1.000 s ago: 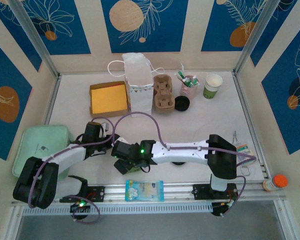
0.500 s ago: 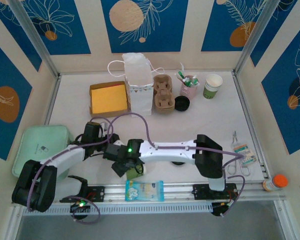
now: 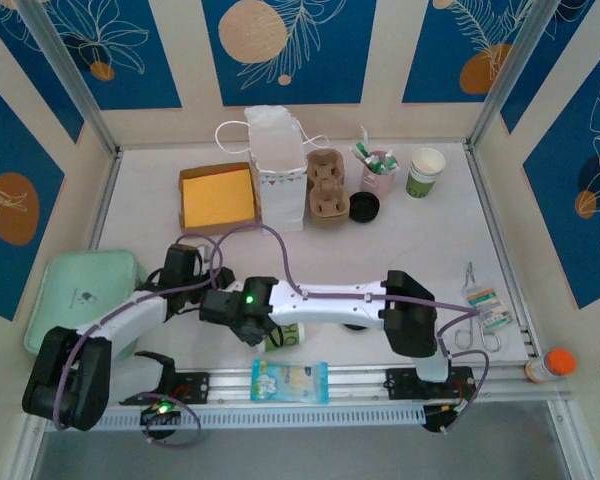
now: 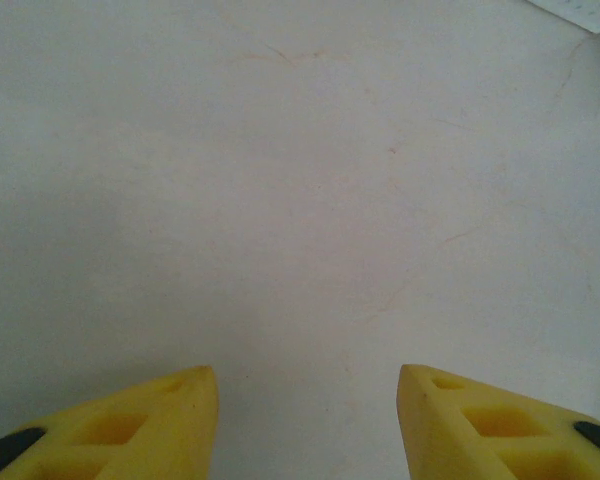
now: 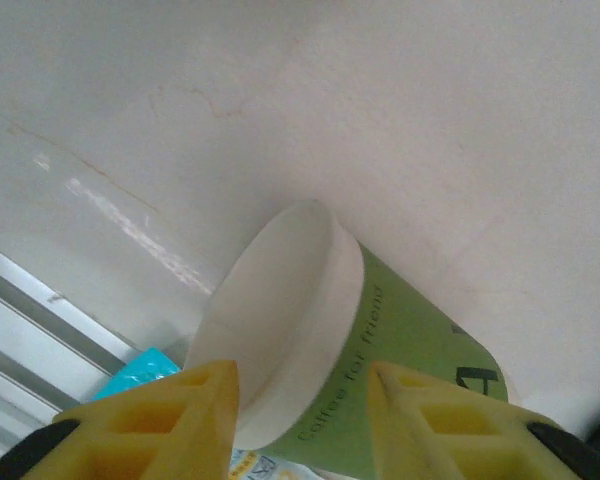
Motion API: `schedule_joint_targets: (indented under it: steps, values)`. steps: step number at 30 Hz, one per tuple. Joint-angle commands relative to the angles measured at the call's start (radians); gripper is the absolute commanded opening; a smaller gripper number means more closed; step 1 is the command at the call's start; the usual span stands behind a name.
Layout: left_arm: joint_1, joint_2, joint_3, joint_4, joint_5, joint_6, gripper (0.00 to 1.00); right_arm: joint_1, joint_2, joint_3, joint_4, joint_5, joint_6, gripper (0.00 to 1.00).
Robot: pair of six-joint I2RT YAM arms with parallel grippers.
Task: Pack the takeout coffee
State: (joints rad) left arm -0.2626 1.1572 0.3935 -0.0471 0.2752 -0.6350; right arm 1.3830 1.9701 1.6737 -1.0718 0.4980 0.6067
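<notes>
A green paper coffee cup [image 5: 400,340] with a white rim lies tilted between my right gripper's [image 5: 303,375] yellow fingers, which are closing on it. Its open mouth faces the camera. In the top view this cup [image 3: 283,335] sits at the front, just behind the rail, with the right gripper [image 3: 265,328] reaching across from the right. A second, similar cup [image 3: 425,172] stands upright at the back right. My left gripper [image 4: 308,385] is open over bare white table. In the top view the left gripper [image 3: 187,258] is just left of the right wrist.
At the back stand a white paper bag [image 3: 277,165], a cardboard cup carrier [image 3: 327,190], a pink cup of utensils [image 3: 377,170], a black lid [image 3: 364,206] and a yellow open box [image 3: 217,197]. A mint container [image 3: 85,295] sits left. A blue packet [image 3: 289,380] lies on the front rail, scissors [image 3: 470,335] to the right.
My right arm has swung left along the front and its wrist has turned, so the green cup now shows at its lower right. The left arm has barely moved.
</notes>
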Motion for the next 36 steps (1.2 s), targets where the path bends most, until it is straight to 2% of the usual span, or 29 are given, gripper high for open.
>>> schedule_joint_targets:
  steps: [1, 7, 9, 16, 24, 36]
  values:
    - [0.015, -0.019, 0.016, -0.031, -0.015, 0.025, 0.51, 0.008, 0.034, 0.034, -0.089, 0.028, -0.004, 0.38]
    - [0.018, -0.031, 0.022, -0.047, -0.030, 0.029, 0.51, 0.011, 0.072, 0.087, -0.126, 0.029, -0.016, 0.51]
    - [0.021, -0.035, 0.024, -0.054, -0.040, 0.027, 0.51, 0.014, 0.090, 0.107, -0.152, 0.041, -0.015, 0.52]
    - [0.038, -0.055, 0.025, -0.064, -0.050, 0.027, 0.51, 0.025, 0.136, 0.165, -0.232, 0.091, -0.011, 0.35]
    - [0.052, -0.074, 0.015, -0.073, -0.054, 0.031, 0.51, 0.036, 0.199, 0.235, -0.319, 0.120, -0.023, 0.34]
    - [0.064, -0.109, 0.011, -0.083, -0.067, 0.026, 0.50, 0.044, 0.240, 0.284, -0.373, 0.162, -0.042, 0.11]
